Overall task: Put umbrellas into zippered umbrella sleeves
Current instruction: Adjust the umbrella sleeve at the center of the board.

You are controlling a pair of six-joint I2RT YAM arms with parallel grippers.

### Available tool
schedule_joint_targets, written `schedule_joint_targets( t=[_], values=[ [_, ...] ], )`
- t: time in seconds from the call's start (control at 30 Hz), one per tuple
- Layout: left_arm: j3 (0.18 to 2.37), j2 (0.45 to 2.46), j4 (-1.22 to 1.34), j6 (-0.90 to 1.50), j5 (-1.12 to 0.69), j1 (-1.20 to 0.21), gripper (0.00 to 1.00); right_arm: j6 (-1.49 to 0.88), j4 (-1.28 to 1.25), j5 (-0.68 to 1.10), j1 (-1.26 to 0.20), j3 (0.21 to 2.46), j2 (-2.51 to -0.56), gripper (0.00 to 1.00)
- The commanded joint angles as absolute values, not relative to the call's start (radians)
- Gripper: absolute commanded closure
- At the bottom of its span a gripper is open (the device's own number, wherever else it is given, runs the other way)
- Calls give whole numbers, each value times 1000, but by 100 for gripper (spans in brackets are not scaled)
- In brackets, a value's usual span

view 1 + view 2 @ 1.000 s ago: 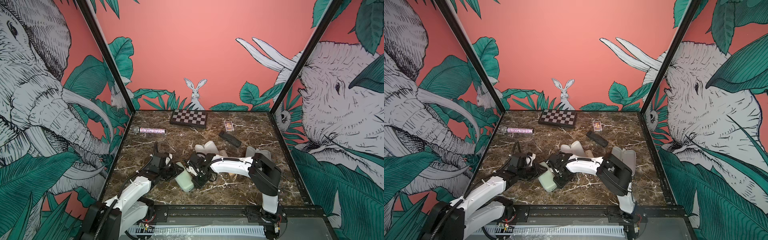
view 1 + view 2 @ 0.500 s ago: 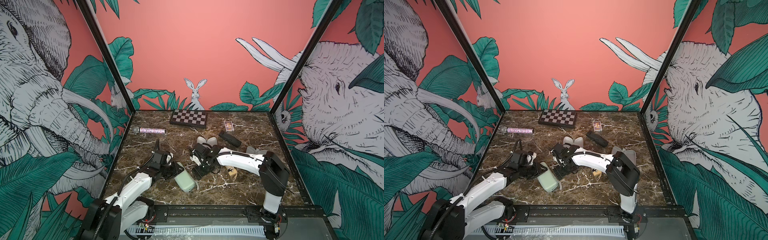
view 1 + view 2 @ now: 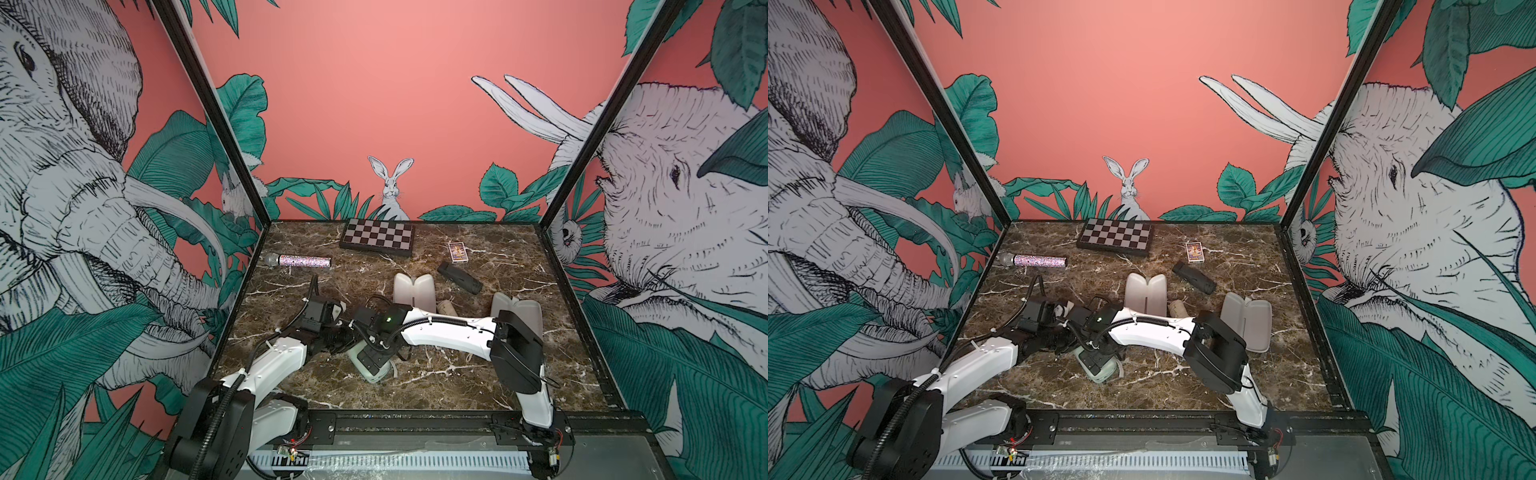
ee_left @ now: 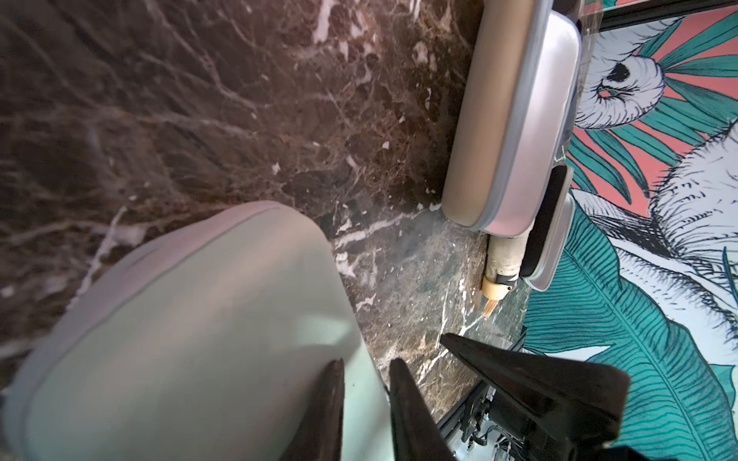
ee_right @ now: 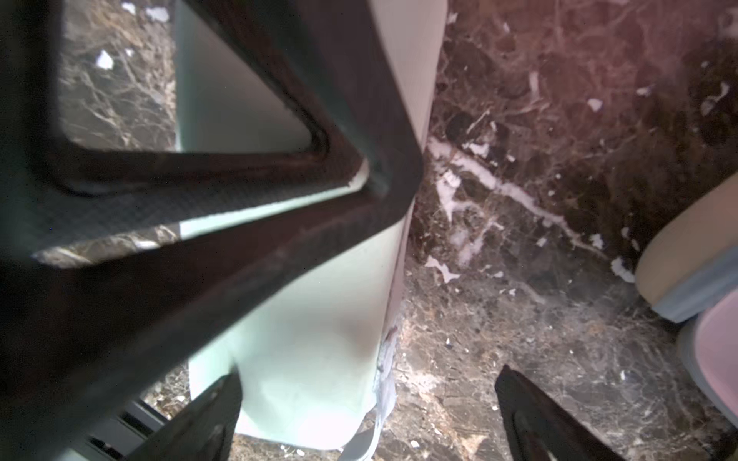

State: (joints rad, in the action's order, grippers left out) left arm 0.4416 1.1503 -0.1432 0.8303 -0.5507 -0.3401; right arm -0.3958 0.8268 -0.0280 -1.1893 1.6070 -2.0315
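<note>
The mint green sleeve [image 3: 372, 371] [image 4: 191, 327] lies closed near the table's front middle. My left gripper [image 3: 343, 337] [image 4: 369, 415] is shut on its edge. My right gripper [image 3: 376, 357] [image 5: 371, 419] hangs open over the same sleeve [image 5: 319, 319], which sits by one finger and is not held. A cream sleeve [image 3: 413, 291] [image 4: 499, 119] lies open behind. A second open sleeve [image 3: 517, 311] lies at the right. The cream umbrella [image 3: 446, 308] [image 4: 503, 263] lies between them. The black umbrella [image 3: 459, 279] lies farther back.
A glittery microphone [image 3: 299, 261] lies at the back left. A checkered board box [image 3: 377, 237] lies flat near the back wall, with a small card box [image 3: 457, 252] to its right. Printed walls close in three sides.
My right gripper has opened wide, drawn back a little, then come forward over the mint green sleeve. My left gripper has stayed shut on the sleeve's edge.
</note>
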Motion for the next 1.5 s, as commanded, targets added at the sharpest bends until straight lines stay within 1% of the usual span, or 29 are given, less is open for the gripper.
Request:
schedule_joint_targets(
  t=[0.0, 0.13, 0.3, 0.47, 0.57, 0.7, 0.83, 0.93, 1.07, 1.17, 1.27, 1.4, 1.47],
  values=[
    [403, 1163, -144, 832, -540, -310, 76, -335, 756, -27, -1226, 1547, -2024, 1],
    [397, 1165, -100, 833, -585, -254, 77, -343, 615, 12, -1225, 1433, -1918, 1],
    [403, 1187, -23, 879, -659, -250, 77, -308, 637, 16, -1240, 1462, -1895, 1],
    [358, 1177, 33, 921, -648, -248, 77, -312, 677, 10, -1255, 1501, -1967, 1],
    [330, 1177, 76, 951, -644, -232, 78, -305, 661, -4, -1260, 1487, -1990, 1],
    [299, 1169, 123, 980, -660, -199, 78, -320, 602, 14, -1273, 1434, -1943, 1],
    [296, 1149, 142, 989, -670, -198, 78, -331, 492, 8, -1273, 1332, -1847, 1],
    [299, 1135, 116, 970, -655, -199, 78, -313, 503, 20, -1278, 1350, -1840, 1],
    [281, 1131, 138, 977, -632, -198, 78, -293, 564, -18, -1287, 1410, -1949, 1],
    [266, 1127, 171, 999, -609, -198, 78, -285, 547, -60, -1284, 1405, -1993, 1],
    [275, 1118, 159, 1002, -574, -198, 78, -274, 539, -96, -1283, 1414, -2018, 5],
    [292, 1052, 85, 995, -561, -198, 78, -220, 631, -226, -1278, 1462, -2067, 3],
    [302, 1026, 41, 977, -546, -198, 78, -166, 619, -279, -1265, 1437, -2069, 3]
  ],
)
